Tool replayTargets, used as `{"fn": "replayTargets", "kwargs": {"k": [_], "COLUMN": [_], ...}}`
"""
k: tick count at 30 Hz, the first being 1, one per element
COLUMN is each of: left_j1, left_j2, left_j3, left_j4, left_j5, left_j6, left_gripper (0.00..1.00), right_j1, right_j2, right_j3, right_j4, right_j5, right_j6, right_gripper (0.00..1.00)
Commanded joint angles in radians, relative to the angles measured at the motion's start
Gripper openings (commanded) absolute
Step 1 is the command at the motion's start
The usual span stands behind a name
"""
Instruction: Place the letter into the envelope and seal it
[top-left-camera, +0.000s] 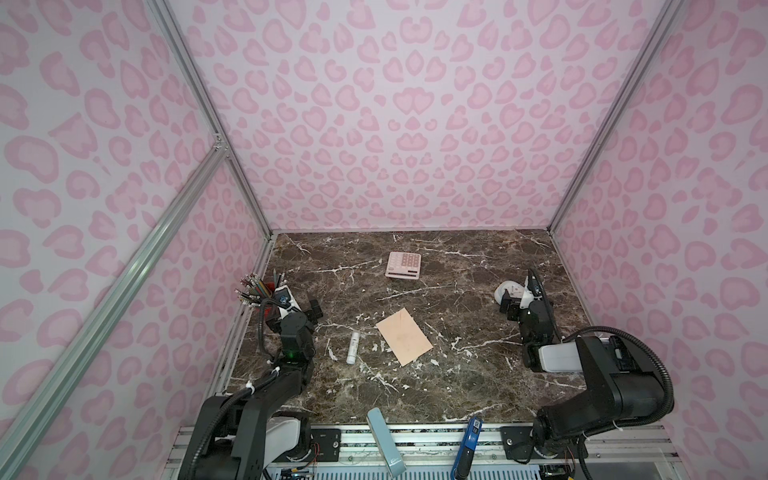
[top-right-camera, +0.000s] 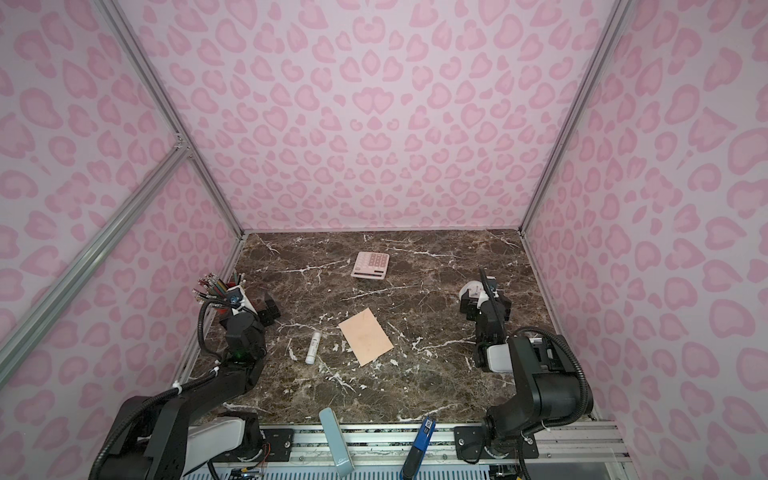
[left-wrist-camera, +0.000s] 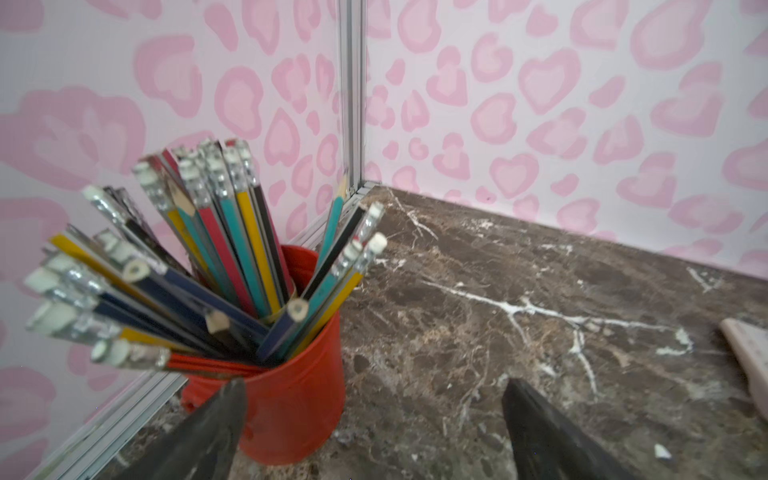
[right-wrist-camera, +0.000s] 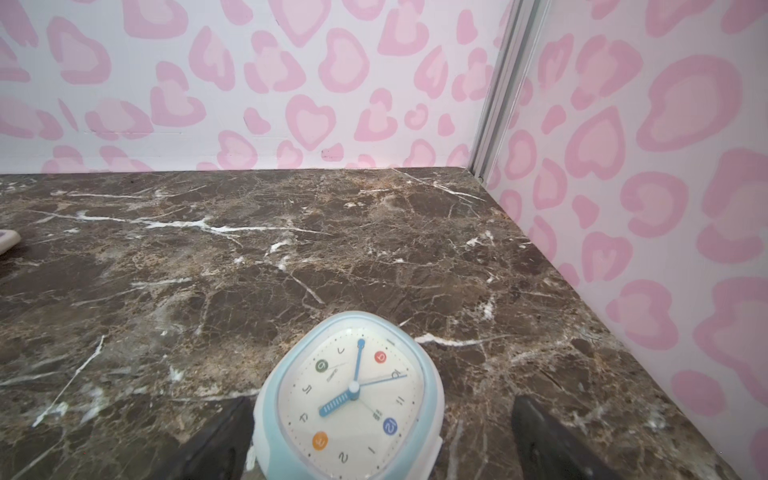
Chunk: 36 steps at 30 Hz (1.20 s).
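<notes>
The peach-tan envelope (top-left-camera: 404, 336) (top-right-camera: 365, 336) lies flat and skewed at the table's middle, with no flap showing. The letter is not visible in any view. My left gripper (top-left-camera: 312, 309) (left-wrist-camera: 374, 388) is open at the left edge of the table, beside a red pencil cup, with nothing between its fingers. My right gripper (top-left-camera: 515, 297) (right-wrist-camera: 382, 405) is open at the far right. A pale blue alarm clock (right-wrist-camera: 353, 395) stands between its fingers, close to one finger and with a clear gap to the other. Both grippers are well away from the envelope.
A pink calculator (top-left-camera: 403, 265) lies at the back centre. A white glue stick (top-left-camera: 353, 348) lies left of the envelope. The red cup of pencils (left-wrist-camera: 291, 395) stands against the left wall. A grey-blue case (top-left-camera: 384, 440) and a blue tool (top-left-camera: 469, 440) rest on the front rail.
</notes>
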<state>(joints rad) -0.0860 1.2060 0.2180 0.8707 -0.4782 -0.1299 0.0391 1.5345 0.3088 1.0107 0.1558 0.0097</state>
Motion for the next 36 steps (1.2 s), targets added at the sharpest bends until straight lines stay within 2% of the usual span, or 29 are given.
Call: {"fn": "replayTargets", "kwargs": {"k": [1,3,4,5,6,8,9,11,36], "left_j1": [0.004,0.009,0.009,0.009,0.011,0.016,0.024,0.043,0.060], "left_j2": [0.095,0.198,0.238,0.254,0.304,0.262,0.292,0.270,0.279], "left_j3": [-0.033,-0.021,-0.017,-0.004,0.003,0.052,0.054,0.076,0.082], "left_j4": [0.254,0.317,0.362,0.320,0.392,0.223,0.270,0.182,0.189], "left_j5": [0.021,0.047,0.100,0.120,0.109,0.150,0.167,0.178,0.181], "left_j6": [0.058,0.060,0.086,0.085,0.094,0.084,0.092,0.066,0.051], "left_gripper": [1.00,1.00,0.99,0.99,1.00,1.00,0.99,0.98,0.98], "right_j1": [-0.001,-0.001,-0.001,-0.001,-0.001,-0.001,-0.001,-0.001,0.004], "right_j2": [-0.001,-0.002,-0.003,-0.001,-0.001,-0.002,-0.002,-0.002,0.001], "right_j3": [0.003,0.003,0.004,0.005,0.006,0.006,0.006,0.008,0.020], "right_j4": [0.008,0.001,-0.002,0.003,0.003,-0.001,-0.001,-0.005,-0.026], "right_j5": [-0.015,-0.015,-0.015,-0.014,-0.015,-0.015,-0.016,-0.016,0.008], "right_j6": [-0.002,-0.002,-0.002,-0.002,-0.002,-0.002,-0.002,-0.002,0.001], "right_gripper": [0.99,0.99,0.99,0.99,0.99,0.99,0.99,0.99,0.99]}}
